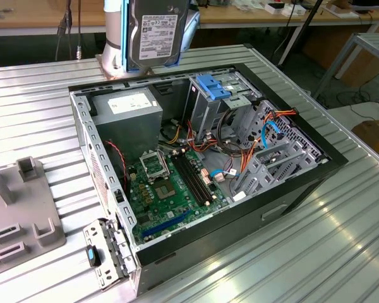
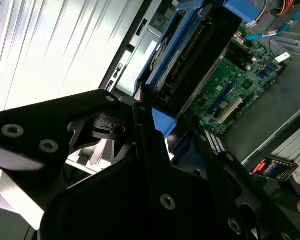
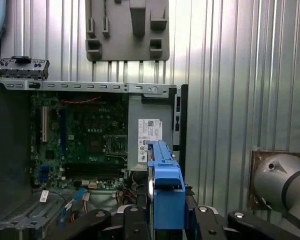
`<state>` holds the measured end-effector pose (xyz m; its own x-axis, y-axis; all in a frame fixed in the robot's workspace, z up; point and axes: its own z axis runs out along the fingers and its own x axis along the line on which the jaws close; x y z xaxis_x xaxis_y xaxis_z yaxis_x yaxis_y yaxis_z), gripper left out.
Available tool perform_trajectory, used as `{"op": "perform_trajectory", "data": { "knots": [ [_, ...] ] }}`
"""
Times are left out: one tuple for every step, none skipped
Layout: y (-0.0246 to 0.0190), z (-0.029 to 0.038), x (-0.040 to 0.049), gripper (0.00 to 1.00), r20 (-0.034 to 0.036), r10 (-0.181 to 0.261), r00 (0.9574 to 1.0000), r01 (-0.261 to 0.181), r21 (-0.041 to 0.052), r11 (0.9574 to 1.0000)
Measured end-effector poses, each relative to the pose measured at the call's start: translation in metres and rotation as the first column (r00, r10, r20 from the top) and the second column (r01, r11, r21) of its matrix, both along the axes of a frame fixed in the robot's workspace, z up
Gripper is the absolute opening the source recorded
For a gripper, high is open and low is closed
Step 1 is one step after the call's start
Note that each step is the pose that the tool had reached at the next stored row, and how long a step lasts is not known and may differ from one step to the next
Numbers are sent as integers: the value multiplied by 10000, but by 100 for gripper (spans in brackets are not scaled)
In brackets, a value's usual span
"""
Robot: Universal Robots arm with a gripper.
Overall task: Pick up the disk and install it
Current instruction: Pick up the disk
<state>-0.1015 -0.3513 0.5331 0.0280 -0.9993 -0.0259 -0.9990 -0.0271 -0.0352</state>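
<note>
The disk (image 1: 155, 31), grey metal with a white label, hangs upright high over the back edge of the open computer case (image 1: 82, 126). In the first wrist view I see it edge-on, its bright blue carrier frame (image 3: 165, 190) facing the camera. My gripper (image 3: 165, 217) is shut on the disk, with black fingers (image 3: 132, 220) pressed against both of its flat sides. The second wrist view shows the disk (image 2: 190, 50) reaching past the fingers, with the motherboard (image 2: 230, 95) beyond it. The blue-topped drive cage (image 1: 213, 85) stands inside the case, below the disk and towards the exterior view's right.
Inside the case are a power supply (image 1: 126, 107), a motherboard (image 1: 170, 183) and bundles of coloured cables (image 1: 240, 145). A grey fixture plate (image 1: 19, 214) lies at the exterior view's left, and a detached panel piece (image 1: 107, 252) sits by the near corner. The arm's base (image 1: 114, 38) stands behind the case.
</note>
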Motion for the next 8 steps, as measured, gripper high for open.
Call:
{"op": "perform_trajectory", "data": {
  "knots": [
    [-6, 0, -4, 37, 0, 0, 10000, 0, 0, 10000],
    [-47, 0, -42, 37, 3, 0, 10000, 0, -1, 10000],
    [-84, -1, -66, 37, 8, 2, 10000, -2, 1, 10000],
    [-213, -2, -84, 37, 7, 1, 10000, -1, 1, 10000],
    [-296, -3, -87, 37, 6, 1, 10000, -1, -1, 10000],
    [-346, -5, -89, 37, 7, 0, 10000, 0, 1, 10000],
    [-386, -5, -91, 37, 7, 1, 10000, -1, 0, 10000],
    [-469, -8, -95, 37, 8, 0, 10000, 0, 1, 10000]
  ]
}}
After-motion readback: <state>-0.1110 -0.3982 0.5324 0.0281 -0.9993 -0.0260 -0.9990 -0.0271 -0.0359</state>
